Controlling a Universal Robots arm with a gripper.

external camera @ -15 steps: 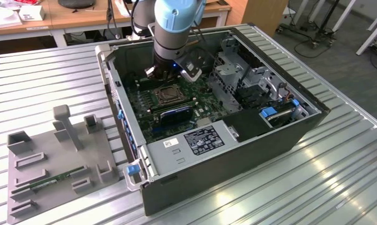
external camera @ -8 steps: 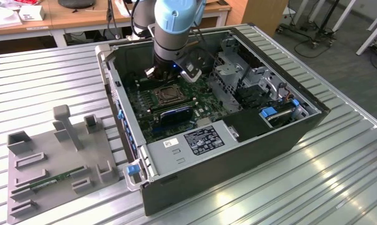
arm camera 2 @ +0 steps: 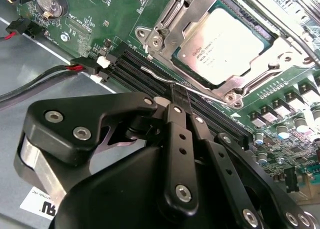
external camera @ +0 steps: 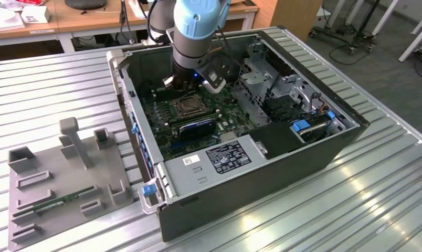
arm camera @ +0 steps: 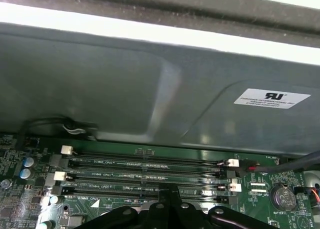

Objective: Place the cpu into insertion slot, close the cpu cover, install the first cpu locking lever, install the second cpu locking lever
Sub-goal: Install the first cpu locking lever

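In the second wrist view the claw (arm camera 2: pixel 181 103) is pinched narrow on a thin silver locking lever (arm camera 2: pixel 172 84), whose long axis runs beside the black memory slots (arm camera 2: pixel 145 71). Just beyond it, the cpu (arm camera 2: pixel 225 41) sits in its slot under the closed cpu cover (arm camera 2: pixel 172 16).

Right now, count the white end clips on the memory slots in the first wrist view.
4 white clips on the memory slots: two at one end, two at the opposite end. The tool overlaps the nearest slot, so more may be hidden.
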